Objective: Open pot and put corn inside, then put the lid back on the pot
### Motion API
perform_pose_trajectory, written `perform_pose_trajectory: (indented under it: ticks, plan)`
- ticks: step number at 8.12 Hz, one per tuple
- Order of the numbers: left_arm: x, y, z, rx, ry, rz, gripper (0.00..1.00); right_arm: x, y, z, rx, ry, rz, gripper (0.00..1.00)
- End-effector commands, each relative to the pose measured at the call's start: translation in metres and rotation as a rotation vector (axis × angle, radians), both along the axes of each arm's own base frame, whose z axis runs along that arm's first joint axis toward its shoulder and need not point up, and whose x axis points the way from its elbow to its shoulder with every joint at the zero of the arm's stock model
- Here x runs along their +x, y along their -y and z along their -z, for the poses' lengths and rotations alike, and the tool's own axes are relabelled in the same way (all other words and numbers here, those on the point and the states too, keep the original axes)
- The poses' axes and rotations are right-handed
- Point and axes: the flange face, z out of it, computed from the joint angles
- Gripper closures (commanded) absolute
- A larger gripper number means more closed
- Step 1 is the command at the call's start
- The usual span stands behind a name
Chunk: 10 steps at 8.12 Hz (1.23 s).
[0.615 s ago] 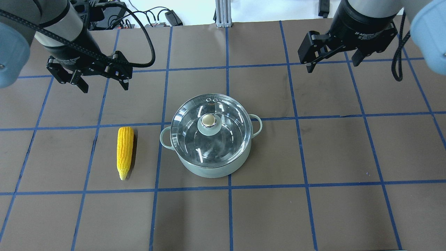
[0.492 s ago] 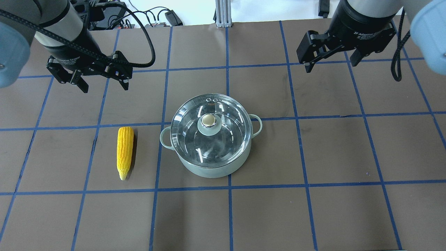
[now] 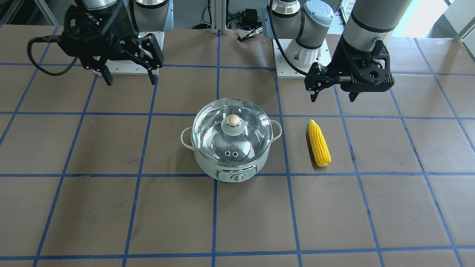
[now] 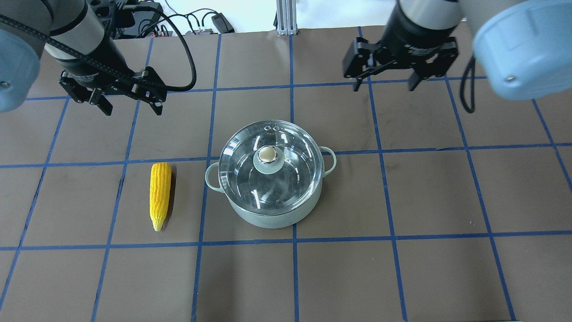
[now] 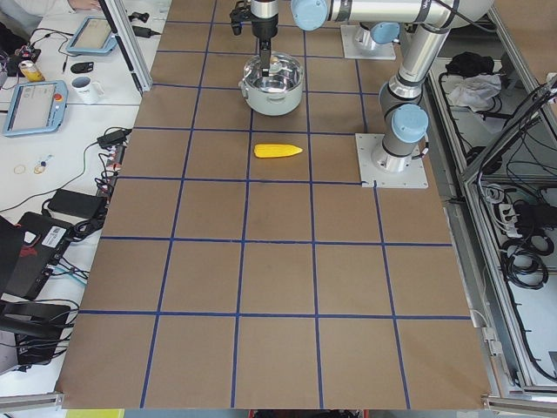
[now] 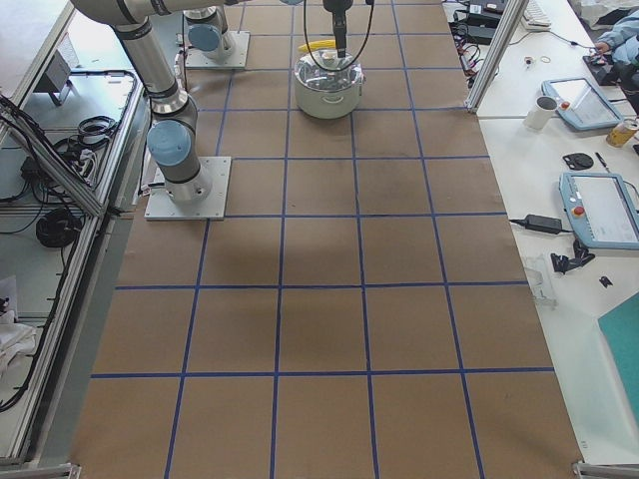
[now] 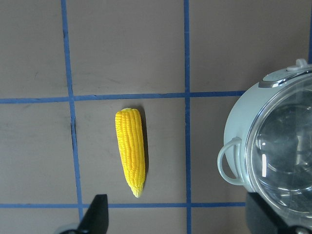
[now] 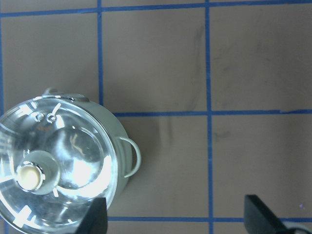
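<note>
**Overhead, two open pincers hang above a taped brown table**

The table (image 4: 402, 277) is covered in brown paper and ruled into large squares by blue tape (image 4: 293, 273). The pot (image 4: 268, 219) stands near the middle, astride one tape line, with its control panel turned away from the robot. The lid (image 4: 290, 183) sits squarely on it, its beige knob (image 4: 267, 154) at the centre.

The corn (image 4: 160, 194) lies flat on the paper on the robot's left of the pot, apart from it, its tapered end towards the robot's bases.

The left pincer (image 4: 133, 108) hangs in the air beyond the corn, its jaws spread wide with nothing between them. The right pincer (image 4: 383, 86) hangs beyond the pot on the other side, also spread wide and empty. Neither touches anything.

Each arm rises from a white plate (image 5: 392, 165) bolted to the table. Along the far edge runs a white bench (image 5: 52, 148) carrying handheld control screens (image 5: 33, 109), a mug (image 5: 84, 87) and loose cables. Aluminium posts (image 4: 282, 18) stand at that edge.
</note>
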Motion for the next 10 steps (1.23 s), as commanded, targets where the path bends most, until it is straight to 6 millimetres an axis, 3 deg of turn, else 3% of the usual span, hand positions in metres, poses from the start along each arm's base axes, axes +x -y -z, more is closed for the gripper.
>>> perform_pose_trajectory:
  ticks: [1, 3, 4, 5, 7, 8, 10]
  plan:
    - [0.03, 0.025, 0.03, 0.008, -0.001, 0.053, 0.0, 0.116, 0.003, 0.048, -0.006, 0.06, 0.044, 0.0]
    - [0.056, 0.037, 0.074, 0.065, -0.018, 0.015, 0.0, 0.172, -0.004, 0.09, 0.02, 0.08, 0.108, 0.0]
    - [0.068, 0.044, 0.101, 0.106, -0.03, 0.039, 0.0, 0.202, -0.01, 0.12, 0.06, 0.052, 0.094, 0.0]
    - [0.078, 0.042, 0.129, 0.158, -0.045, 0.069, 0.0, 0.209, -0.01, 0.136, 0.083, 0.035, 0.091, 0.0]
    - [0.117, 0.031, 0.167, 0.19, -0.073, 0.032, 0.0, 0.212, -0.005, 0.178, 0.122, 0.013, 0.114, 0.01]
    - [0.129, 0.028, 0.19, 0.205, -0.123, 0.009, 0.0, 0.213, -0.001, 0.181, 0.106, 0.022, 0.13, 0.0]
    - [0.131, 0.032, 0.218, 0.245, -0.155, 0.001, 0.0, 0.211, 0.001, 0.183, 0.096, -0.003, 0.125, 0.01]
